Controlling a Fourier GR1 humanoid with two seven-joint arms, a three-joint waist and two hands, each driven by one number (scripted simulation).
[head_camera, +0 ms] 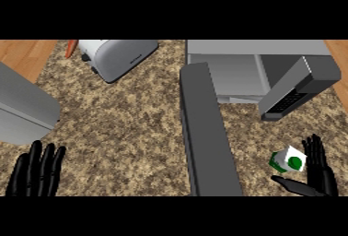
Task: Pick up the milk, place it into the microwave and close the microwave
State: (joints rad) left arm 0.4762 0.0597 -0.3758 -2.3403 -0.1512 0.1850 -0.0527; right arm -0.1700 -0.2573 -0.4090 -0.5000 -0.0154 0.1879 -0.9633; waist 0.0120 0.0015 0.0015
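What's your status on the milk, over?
Left robot hand open, resting lower left. Right robot hand open beside milk, not gripping. Milk on counter before microwave; door open, on milk's left.

Surface (122,129): speckled brown stone, wood showing past it at both top corners. On it:
- silver toaster (117,56), upper left, set at a slant, with a small orange item (71,47) just beside it at the far edge
- grey microwave (252,64), upper right, its open door (204,133) running as a long dark slab toward my side
- white-and-green milk carton (289,160), lower right, right of the door and apart from it
- big grey block (24,110) at the left edge, can't tell what it is.
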